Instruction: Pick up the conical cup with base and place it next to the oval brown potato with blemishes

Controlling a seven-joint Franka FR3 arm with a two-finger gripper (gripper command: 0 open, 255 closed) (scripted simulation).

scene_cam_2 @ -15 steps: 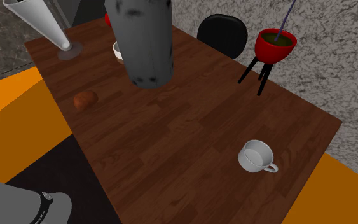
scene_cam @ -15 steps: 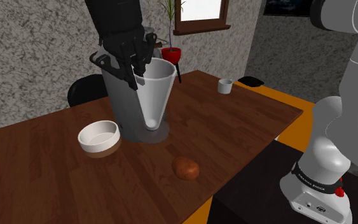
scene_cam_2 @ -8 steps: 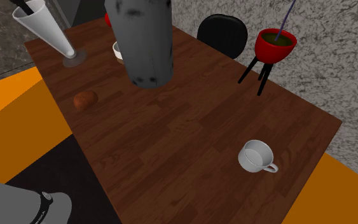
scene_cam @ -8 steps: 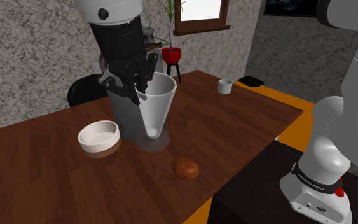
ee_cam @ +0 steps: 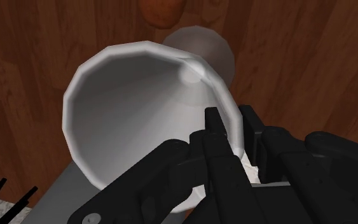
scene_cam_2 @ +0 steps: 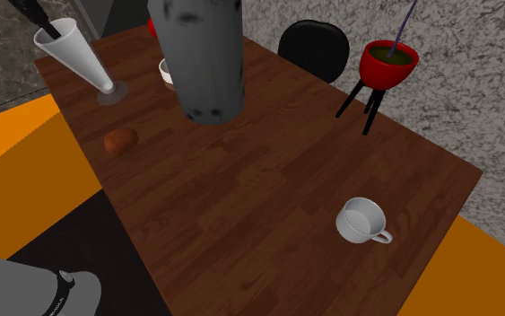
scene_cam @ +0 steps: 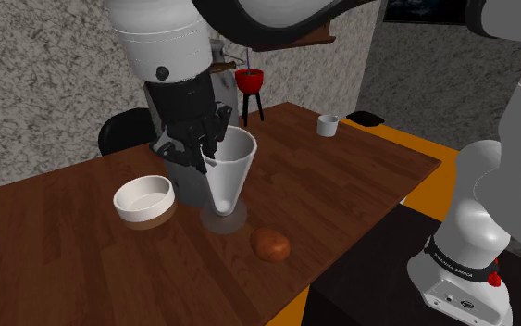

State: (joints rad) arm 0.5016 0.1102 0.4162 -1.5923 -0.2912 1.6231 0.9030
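A lumpy brown potato (scene_cam: 270, 244) lies near the wood-grain tabletop's (scene_cam: 360, 176) edge by the stand. Just beyond it is the smooth pale cone-shaped cup (scene_cam: 229, 171), narrow end down on a flat round base. The wrist view makes plain that the black claw (ee_cam: 229, 118) pinches the cup's rim, one finger inside. A round white bowl (scene_cam: 143, 197) sits beside the cup, and the second exterior view shows the handle of the mug (scene_cam_2: 361, 221) near the far corner.
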